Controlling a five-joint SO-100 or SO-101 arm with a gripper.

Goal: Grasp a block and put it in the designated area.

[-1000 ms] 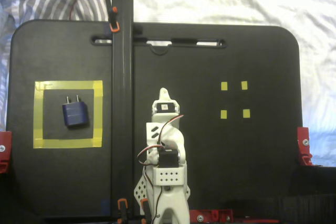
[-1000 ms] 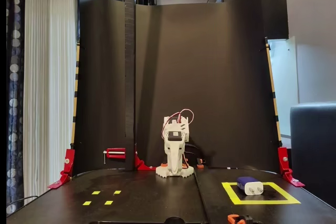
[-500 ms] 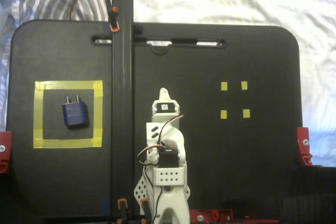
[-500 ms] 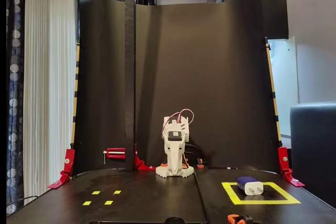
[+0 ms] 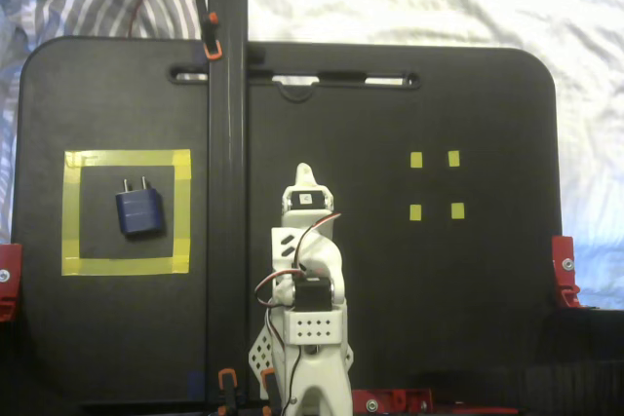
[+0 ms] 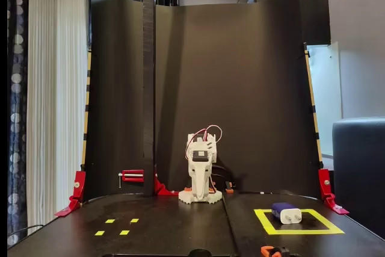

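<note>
In a fixed view from above, the block (image 5: 139, 210) is seen inside the designated area (image 5: 70, 213), unchanged from the earlier frames; the end effector (image 5: 304, 176) is folded back, well apart, holding nothing, its opening indeterminable. In another fixed view, the block (image 6: 286, 212) lies within the yellow outline (image 6: 299, 230); placement is judged complete.

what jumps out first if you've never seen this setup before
The bright yellow tape square at the left of the black board in the top-down fixed view grabs the eye, with the dark-blue plug adapter lying inside it, prongs pointing away from the robot's edge of the board. Next comes the white arm, folded at the board's near edge, well clear of the adapter. Four tiny yellow squares sit to the right.
</note>
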